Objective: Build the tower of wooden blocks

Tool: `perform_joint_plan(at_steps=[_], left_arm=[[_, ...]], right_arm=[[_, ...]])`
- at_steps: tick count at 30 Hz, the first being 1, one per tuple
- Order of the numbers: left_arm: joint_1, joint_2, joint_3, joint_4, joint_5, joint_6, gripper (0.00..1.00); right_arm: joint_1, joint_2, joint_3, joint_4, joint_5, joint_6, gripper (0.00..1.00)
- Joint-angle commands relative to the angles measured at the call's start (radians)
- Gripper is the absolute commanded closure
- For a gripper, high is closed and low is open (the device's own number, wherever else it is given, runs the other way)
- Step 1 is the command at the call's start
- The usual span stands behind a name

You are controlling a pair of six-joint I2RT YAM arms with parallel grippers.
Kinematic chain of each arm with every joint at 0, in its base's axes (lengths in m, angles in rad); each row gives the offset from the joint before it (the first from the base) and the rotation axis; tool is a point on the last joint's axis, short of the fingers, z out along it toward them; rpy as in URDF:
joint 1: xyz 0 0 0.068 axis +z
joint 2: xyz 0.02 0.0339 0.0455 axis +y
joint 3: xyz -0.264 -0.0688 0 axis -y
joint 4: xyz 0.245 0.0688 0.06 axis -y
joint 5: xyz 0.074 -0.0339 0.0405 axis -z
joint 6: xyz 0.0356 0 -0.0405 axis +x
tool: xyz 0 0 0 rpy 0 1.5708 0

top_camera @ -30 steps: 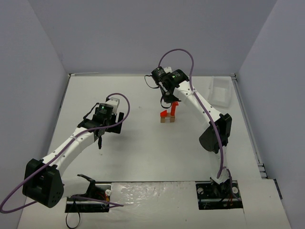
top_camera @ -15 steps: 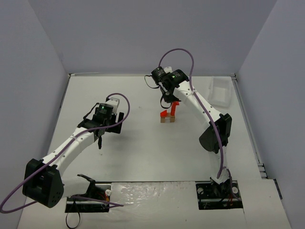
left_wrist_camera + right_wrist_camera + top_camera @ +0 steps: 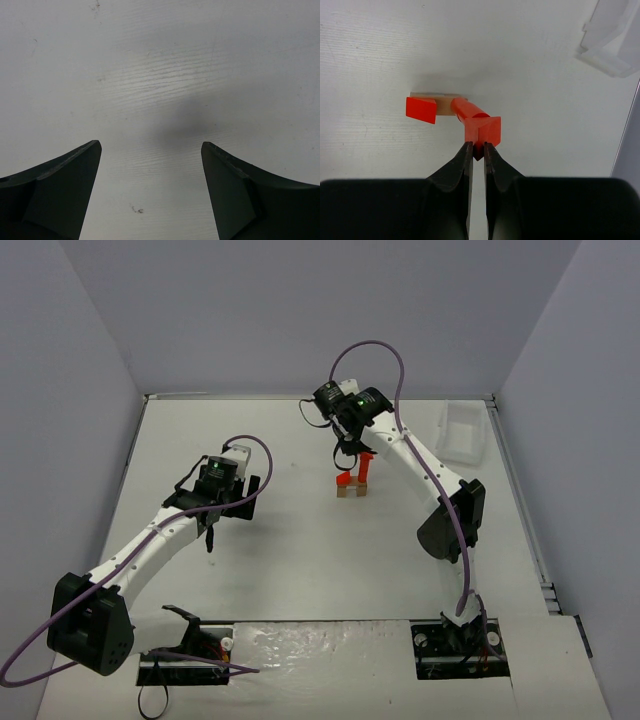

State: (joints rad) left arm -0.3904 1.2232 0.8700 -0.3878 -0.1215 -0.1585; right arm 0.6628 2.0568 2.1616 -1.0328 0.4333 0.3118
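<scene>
The view's corner cuts off the tray (image 3: 615, 30).

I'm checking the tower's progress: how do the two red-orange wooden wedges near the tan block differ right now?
The gripped red-orange wooden wedge is pinched in the right gripper's shut jaws; the loose red-orange wooden wedge is touched by no gripper. The gripped wedge sits high, at the top of the red-orange cylinder; the loose one lies low at the end of the tan rectangular block. Both share colour and look similar in size.
</scene>
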Motion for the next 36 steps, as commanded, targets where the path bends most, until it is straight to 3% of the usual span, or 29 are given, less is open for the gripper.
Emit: perform_joint_plan(at_steps=[1,36], left_arm=[[0.004,-0.030,0.021,0.026,-0.010,-0.010,0.22],[0.004,-0.025,0.021,0.027,-0.010,-0.009,0.21]], right_arm=[[0.011,-0.086,-0.004,0.036,0.064,0.019,1.00],[0.000,-0.103,-0.086,0.082,0.039,0.020,1.00]])
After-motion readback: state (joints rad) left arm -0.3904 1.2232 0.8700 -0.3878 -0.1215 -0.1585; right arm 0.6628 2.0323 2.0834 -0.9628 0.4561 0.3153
